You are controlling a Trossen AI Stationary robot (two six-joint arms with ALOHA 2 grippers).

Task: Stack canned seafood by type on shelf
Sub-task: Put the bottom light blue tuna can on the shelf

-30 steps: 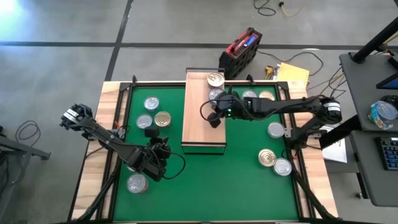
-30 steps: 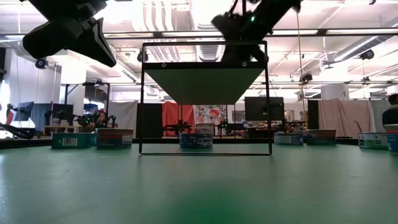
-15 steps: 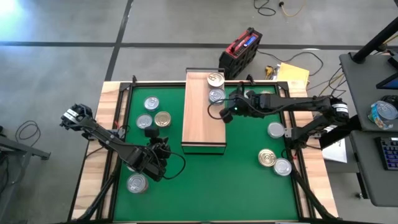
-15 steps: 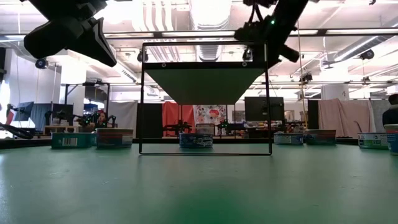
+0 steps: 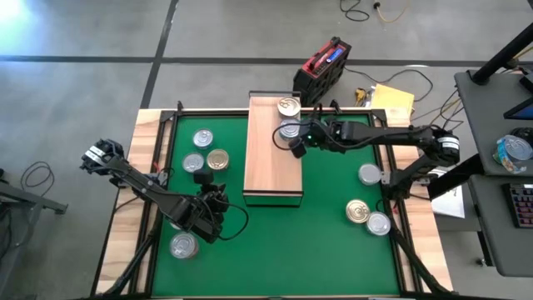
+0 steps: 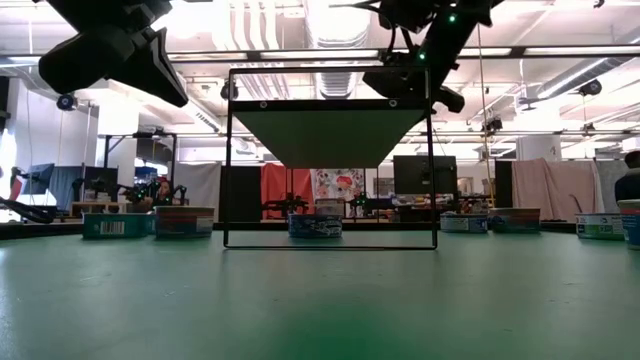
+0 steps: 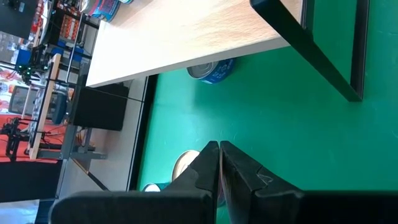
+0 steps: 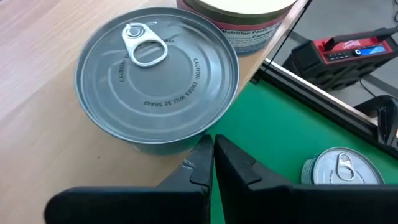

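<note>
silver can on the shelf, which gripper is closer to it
Right. The right gripper, shut, sits beside the silver can on the shelf; the left gripper, shut, waits over the mat, far off.

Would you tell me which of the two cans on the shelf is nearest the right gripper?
The silver-lidded can, right beside the right gripper; the gold-lidded can sits farther along the shelf.

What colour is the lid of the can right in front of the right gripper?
Silver-grey, with a pale pull tab; the can shows best in the right wrist view.
</note>
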